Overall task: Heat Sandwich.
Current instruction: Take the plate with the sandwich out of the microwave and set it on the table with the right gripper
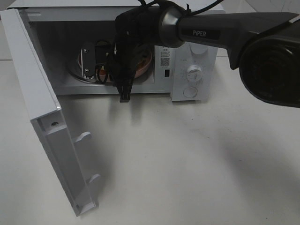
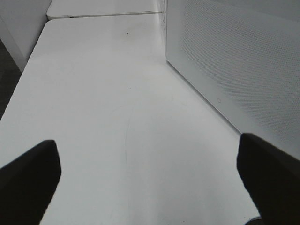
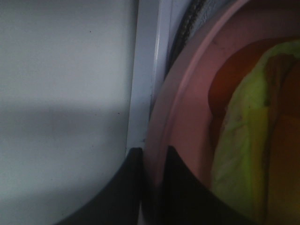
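The sandwich (image 3: 243, 140), showing green and yellow filling, lies on a round pink plate (image 3: 187, 117). My right gripper (image 3: 153, 152) is shut on that plate's rim, one dark finger on each side of the edge. Seen from the exterior high camera, the right arm reaches into the open white microwave (image 1: 192, 70), and a bit of the pink plate (image 1: 144, 67) shows behind the wrist on the turntable; the sandwich is hidden there. My left gripper (image 2: 150, 173) is open over bare table beside the microwave's side wall (image 2: 234, 61), with nothing between its fingers.
The microwave door (image 1: 51, 136) stands swung wide open to the left, jutting out toward the front over the white table (image 1: 187, 168). Its dials (image 1: 193, 72) are on the right front panel. A table edge (image 2: 18, 93) shows in the left wrist view.
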{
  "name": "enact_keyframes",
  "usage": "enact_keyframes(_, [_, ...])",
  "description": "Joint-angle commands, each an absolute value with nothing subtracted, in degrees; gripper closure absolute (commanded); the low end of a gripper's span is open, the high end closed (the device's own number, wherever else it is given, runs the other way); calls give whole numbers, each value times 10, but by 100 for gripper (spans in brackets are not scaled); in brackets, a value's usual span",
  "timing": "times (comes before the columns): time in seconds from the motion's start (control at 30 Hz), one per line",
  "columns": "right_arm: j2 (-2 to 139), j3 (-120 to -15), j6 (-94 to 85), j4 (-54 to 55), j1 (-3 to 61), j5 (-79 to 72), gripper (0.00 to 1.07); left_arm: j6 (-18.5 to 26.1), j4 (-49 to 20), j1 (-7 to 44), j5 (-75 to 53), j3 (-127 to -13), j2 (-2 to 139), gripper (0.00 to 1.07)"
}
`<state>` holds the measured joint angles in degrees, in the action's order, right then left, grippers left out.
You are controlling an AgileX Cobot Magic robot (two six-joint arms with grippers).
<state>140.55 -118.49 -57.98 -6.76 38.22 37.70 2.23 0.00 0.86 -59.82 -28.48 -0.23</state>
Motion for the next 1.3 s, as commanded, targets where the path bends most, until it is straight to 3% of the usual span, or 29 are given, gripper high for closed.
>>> enact_keyframes(0.03, [1400,-1180,-576,-51,381,421,107,21,0,7,-592,-284,-14,10])
enact_keyframes(1.3, [1250,-959,-638,-69,400,294,107,21,0,7,-592,-284,-14,10])
